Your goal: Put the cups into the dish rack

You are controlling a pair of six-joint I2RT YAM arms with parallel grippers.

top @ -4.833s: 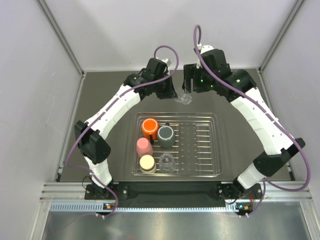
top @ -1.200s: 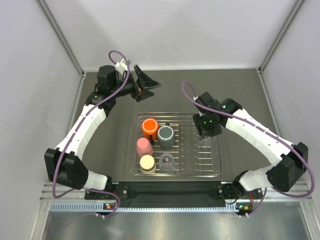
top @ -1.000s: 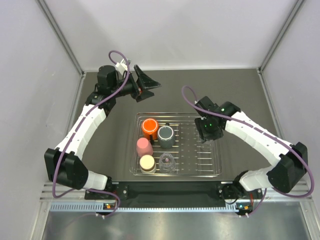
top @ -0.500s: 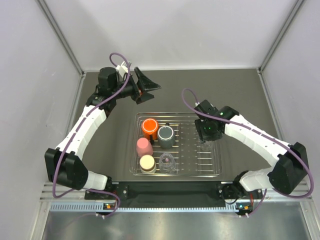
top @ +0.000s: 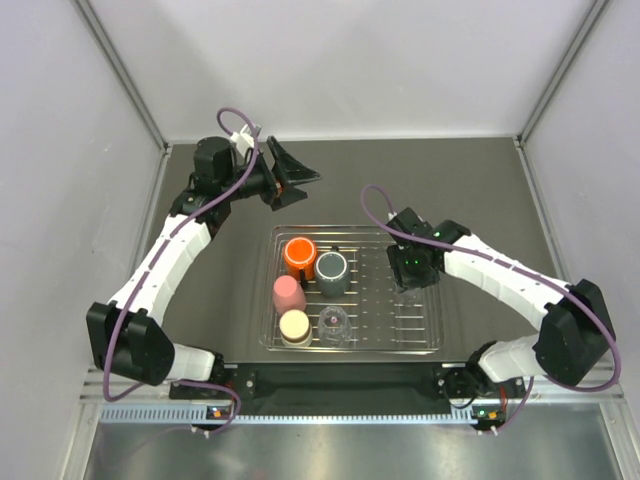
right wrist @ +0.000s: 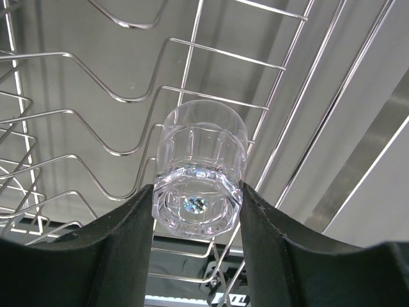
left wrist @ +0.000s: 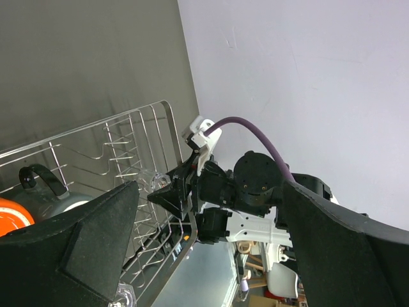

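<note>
The dish rack lies at the table's middle. In its left half stand an orange cup, a dark grey cup, a pink cup, a cream cup and a clear cup. My right gripper points down over the rack's right half. It is shut on another clear cup, held bottom-up just above the rack wires. My left gripper hangs wide open and empty above the table, behind the rack's left corner. In the left wrist view, the held clear cup shows by the right arm.
Grey walls close in the dark table at the back and both sides. A metal rail with the arm bases runs along the near edge. The rack's right half has upright wire prongs.
My right gripper has come down and nearer over the rack's right half, carrying the clear cup. The left arm has shifted left and up, now open.
</note>
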